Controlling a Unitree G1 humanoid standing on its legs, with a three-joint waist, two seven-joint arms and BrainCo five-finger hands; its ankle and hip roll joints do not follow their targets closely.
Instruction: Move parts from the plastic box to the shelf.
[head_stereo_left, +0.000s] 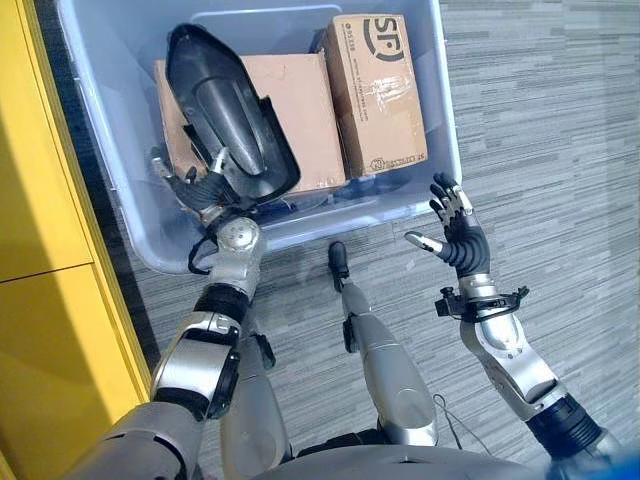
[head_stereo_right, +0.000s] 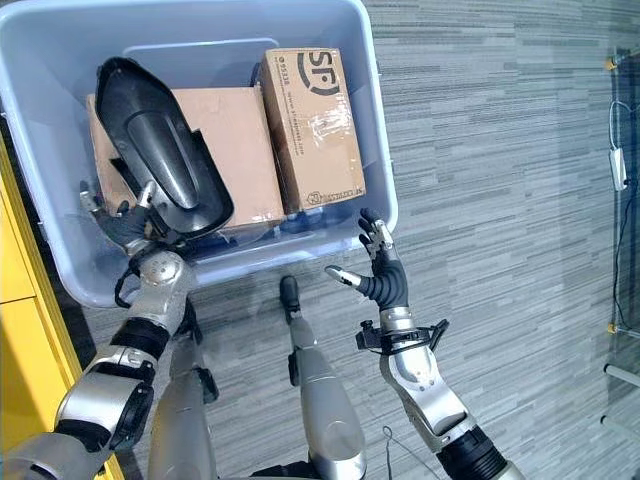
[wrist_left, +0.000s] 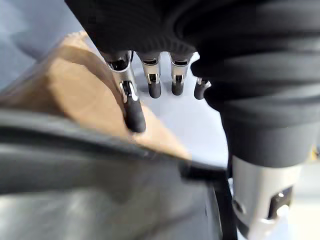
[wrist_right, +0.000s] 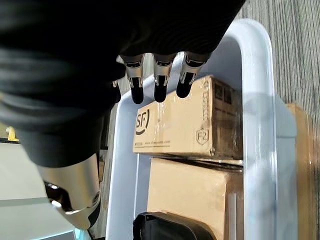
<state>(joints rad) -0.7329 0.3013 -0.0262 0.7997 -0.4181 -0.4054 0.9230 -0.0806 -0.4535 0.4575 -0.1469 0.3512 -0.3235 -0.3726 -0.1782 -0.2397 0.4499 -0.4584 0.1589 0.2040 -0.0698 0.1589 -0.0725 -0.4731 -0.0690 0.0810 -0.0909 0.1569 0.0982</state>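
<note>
The left hand (head_stereo_left: 200, 190) is seen inside the near left corner of the plastic box (head_stereo_left: 440, 110), pressed against the near end of a black moulded part (head_stereo_left: 228, 110). Its fingers are not closed round the part: from the head they are half hidden under the part's rim, but in the left wrist view the fingers (wrist_left: 134, 111) are seen extended toward a cardboard surface with the dark part lying close beneath them.

The right hand (head_stereo_right: 382, 268) is held outside the box, just off its near right corner, above the floor. Its fingers are spread and nearly straight, the thumb stuck out to the left, and nothing is held in it.

The black part lies tilted across the left half of the box, resting on a flat cardboard box (head_stereo_left: 300, 110). A second, narrower cardboard box (head_stereo_right: 310, 125) is seen beside it on the right, its taped top facing up.

The plastic box is pale blue-grey and translucent, and is set on a floor of grey striped carpet (head_stereo_left: 560, 150). A yellow cabinet front (head_stereo_left: 40, 300) is seen along the left edge of the scene.
</note>
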